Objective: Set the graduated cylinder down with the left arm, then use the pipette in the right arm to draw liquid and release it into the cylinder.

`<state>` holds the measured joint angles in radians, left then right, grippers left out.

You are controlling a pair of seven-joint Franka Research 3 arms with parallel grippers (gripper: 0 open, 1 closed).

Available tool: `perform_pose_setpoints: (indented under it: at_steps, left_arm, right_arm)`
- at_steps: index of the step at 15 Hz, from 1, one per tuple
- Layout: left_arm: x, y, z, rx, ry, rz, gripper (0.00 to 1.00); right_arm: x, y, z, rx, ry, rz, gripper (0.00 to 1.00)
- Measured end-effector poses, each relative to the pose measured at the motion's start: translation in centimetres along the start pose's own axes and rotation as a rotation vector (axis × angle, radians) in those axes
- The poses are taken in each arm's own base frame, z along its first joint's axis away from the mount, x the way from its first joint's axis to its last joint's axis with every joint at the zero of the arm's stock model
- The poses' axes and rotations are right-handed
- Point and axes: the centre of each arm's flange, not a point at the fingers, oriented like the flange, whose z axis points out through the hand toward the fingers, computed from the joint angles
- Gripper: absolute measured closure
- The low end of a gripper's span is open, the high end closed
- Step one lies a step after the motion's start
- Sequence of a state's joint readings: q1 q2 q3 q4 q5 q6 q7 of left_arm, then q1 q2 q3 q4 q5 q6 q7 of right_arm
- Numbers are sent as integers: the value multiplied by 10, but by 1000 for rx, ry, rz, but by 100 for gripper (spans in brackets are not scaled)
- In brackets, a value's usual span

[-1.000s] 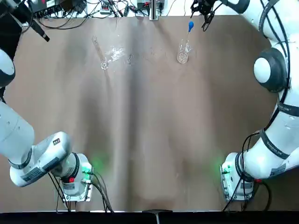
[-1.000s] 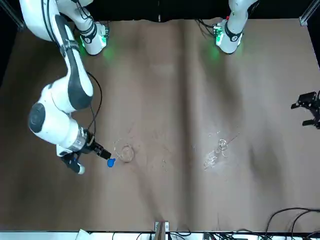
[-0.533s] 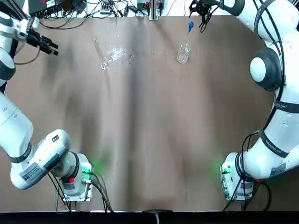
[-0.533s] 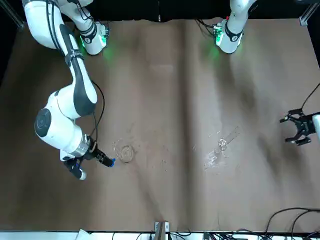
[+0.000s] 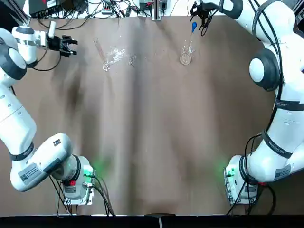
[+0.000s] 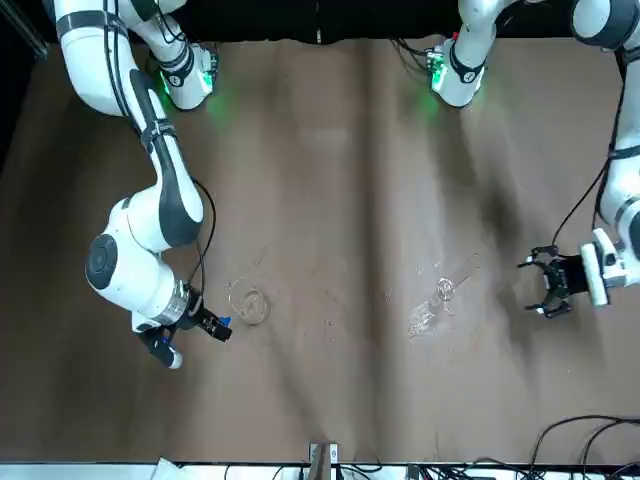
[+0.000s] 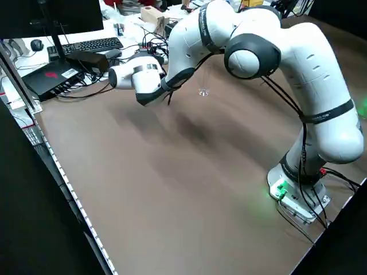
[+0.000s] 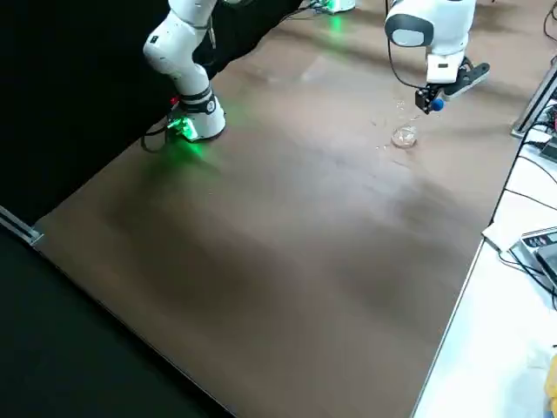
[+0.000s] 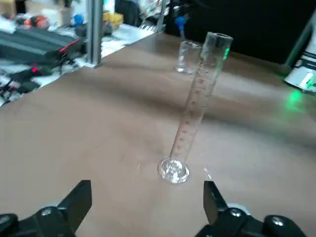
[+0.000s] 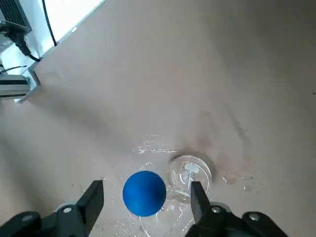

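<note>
The graduated cylinder [image 9: 194,111] stands upright on the brown table, alone, straight ahead of my left gripper [image 9: 146,203]. That gripper [image 5: 68,45] is open and empty, a short way toward the table's left edge from the cylinder [image 5: 101,55]. The pipette, with its blue bulb [image 10: 144,193], stands in a short clear beaker [image 10: 189,172] at the far right. My right gripper [image 5: 199,13] is open; its fingers [image 10: 94,196] flank the bulb with a gap on each side. In the front view the bulb [image 6: 222,322] sits at the right gripper [image 6: 214,328].
Small glints of light [image 5: 119,52] lie scattered just right of the cylinder. Cables and electronics [image 5: 109,7] line the far table edge, with a metal post [image 9: 94,30] there. The arm bases [image 5: 78,183] stand at the near edge.
My left gripper has swung in from the far left edge toward the cylinder. My right gripper has shifted closer over the pipette's bulb. Cylinder and beaker have not moved.
</note>
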<state>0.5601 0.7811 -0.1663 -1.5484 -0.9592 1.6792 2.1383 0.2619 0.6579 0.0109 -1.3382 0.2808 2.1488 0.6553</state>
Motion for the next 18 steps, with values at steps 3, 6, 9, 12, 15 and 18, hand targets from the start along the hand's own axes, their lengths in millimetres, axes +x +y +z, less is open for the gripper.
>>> perform_pose_setpoints:
  at_steps: [3, 6, 9, 12, 15, 18]
  left_arm:
    - [-9, 1, 35, -58, 60, 85, 0]
    - [-20, 4, 59, -106, 102, 125, 0]
    - [-18, 3, 94, -128, 144, 190, 0]
    - [-17, 4, 117, -158, 152, 229, 0]
    - [-22, 7, 123, -157, 168, 229, 0]
    - [-21, 9, 134, -144, 208, 268, 0]
  right_arm:
    - [0, 0, 2, -1, -2, 1, 31]
    - [0, 0, 1, 0, -1, 1, 41]
    - [1, -1, -1, 3, 1, 1, 46]
    - [1, -2, -1, 4, 3, 0, 56]
    - [1, -2, -2, 5, 3, 0, 67]
    - [1, -2, -2, 5, 3, 0, 74]
